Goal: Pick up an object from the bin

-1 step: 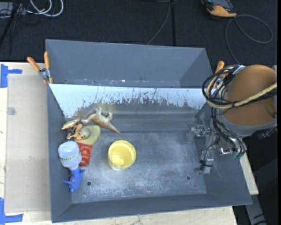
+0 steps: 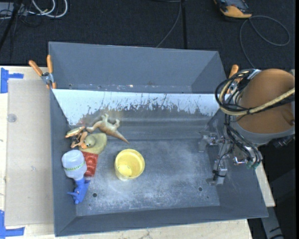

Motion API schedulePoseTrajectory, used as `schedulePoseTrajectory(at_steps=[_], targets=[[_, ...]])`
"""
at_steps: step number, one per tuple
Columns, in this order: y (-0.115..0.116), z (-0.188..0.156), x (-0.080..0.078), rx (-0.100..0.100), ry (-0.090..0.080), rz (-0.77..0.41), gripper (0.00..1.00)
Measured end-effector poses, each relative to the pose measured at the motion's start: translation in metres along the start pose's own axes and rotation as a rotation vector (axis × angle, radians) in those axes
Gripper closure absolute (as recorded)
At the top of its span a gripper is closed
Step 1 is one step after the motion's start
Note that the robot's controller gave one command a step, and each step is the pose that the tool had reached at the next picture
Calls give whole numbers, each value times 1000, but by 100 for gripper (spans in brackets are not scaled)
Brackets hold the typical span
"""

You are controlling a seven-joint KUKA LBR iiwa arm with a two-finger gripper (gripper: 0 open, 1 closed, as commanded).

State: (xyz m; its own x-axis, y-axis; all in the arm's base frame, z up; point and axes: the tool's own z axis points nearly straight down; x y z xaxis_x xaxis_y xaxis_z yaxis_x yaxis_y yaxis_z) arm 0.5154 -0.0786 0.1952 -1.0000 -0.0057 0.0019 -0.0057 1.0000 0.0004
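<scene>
My gripper (image 2: 219, 175) hangs low at the right side of the bin, over bare floor near the right wall, with nothing seen in it. The nearest loose thing is a round yellow cup (image 2: 129, 164), lying left of the bin's middle with its mouth facing up, well apart from the gripper. Further left, a pale blue-white round bottle (image 2: 74, 165) rests against a red block (image 2: 90, 163).
A small heap lies along the bin's left wall: a tan toy dinosaur (image 2: 107, 125), an orange piece (image 2: 75, 132), a yellow-green toy (image 2: 95, 143) and a blue piece (image 2: 78, 191). The arm with its orange cover and cables stands over the right rim.
</scene>
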Motion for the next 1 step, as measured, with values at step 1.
schedulePoseTrajectory(at_steps=[1], targets=[[7,17,-6,2,-6,-60,0]])
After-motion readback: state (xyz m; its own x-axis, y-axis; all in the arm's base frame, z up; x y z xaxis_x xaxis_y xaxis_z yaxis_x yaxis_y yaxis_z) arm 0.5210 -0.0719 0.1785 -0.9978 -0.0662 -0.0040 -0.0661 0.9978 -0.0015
